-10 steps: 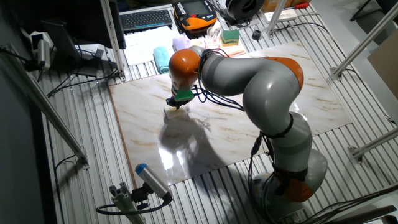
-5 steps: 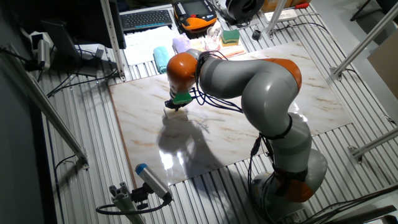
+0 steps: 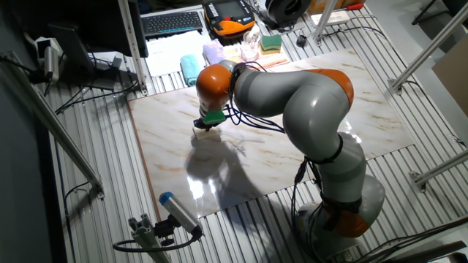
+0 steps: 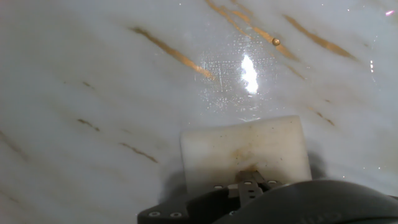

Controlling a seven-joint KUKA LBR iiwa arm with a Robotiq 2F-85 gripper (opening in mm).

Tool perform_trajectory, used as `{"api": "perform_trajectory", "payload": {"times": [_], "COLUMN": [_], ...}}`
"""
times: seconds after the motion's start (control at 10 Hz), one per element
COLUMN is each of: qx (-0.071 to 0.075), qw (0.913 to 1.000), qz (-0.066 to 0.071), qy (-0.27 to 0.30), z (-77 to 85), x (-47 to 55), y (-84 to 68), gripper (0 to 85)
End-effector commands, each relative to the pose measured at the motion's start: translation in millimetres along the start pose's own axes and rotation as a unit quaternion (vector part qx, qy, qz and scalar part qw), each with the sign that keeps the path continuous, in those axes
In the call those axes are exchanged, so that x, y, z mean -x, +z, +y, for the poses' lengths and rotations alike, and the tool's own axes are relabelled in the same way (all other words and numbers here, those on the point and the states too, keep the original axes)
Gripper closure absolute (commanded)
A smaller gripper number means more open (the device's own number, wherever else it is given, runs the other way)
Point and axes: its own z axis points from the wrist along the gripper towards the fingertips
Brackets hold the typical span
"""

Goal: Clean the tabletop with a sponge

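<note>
My gripper: 1 two-finger unit, pointed down at the slab, closed on the sponge from above. In the hand view the finger hardware meets the sponge's near edge; the fingertips themselves are hidden by the hand body.

Sponge: 1 cream block, lightly stained brown near the middle. It lies flat on the tabletop, directly under my hand and reaching forward from it. Its long axis runs across the hand view, left to right, so the broad front edge faces ahead. In the fixed view it shows only as a pale patch below the green part of the hand, in the slab's left half, towards the far edge.

Tabletop: 1 glossy marble-look slab with brown-tan veins. A bright lamp glare sits just ahead of the sponge, and 1 small brown speck lies beyond it, up and to the right in the hand view.

Judgement: no wiping stroke is under way. With the sponge under the hand and its broad edge ahead, a forward push would sweep the widest path, and a slight rightward bias would carry it over the speck.

Surroundings: ribbed metal table around the slab; folded cloths and a green-and-yellow sponge past the far edge, well apart.
</note>
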Motion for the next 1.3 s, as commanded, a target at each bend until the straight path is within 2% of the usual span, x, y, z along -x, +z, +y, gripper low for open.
{"api": "perform_trajectory", "payload": {"times": [0.0,0.1,0.2,0.3,0.5,0.6,0.9,1.2], "qx": [0.001,-0.002,-0.005,-0.008,-0.009,-0.01,-0.007,-0.02], "qw": [1.0,1.0,0.9999,0.9996,0.9995,0.9993,0.9994,0.9993], "qz": [-0.001,-0.007,-0.012,-0.018,-0.02,-0.024,-0.03,-0.03], "qy": [0.0,0.006,0.011,0.019,0.024,0.026,0.016,-0.004], "z": [0.1,0.4,0.9,2.2,3.4,3.3,1.9,0.8], "x": [0.1,-0.2,-0.7,-2.3,-3.9,-3.8,-1.8,0.3], "y": [-0.2,-0.4,-0.4,-0.1,-0.2,-0.2,0.3,-3.0], "gripper": [85.0,68.0,68.0,51.0,51.0,34.0,34.0,34.0]}}
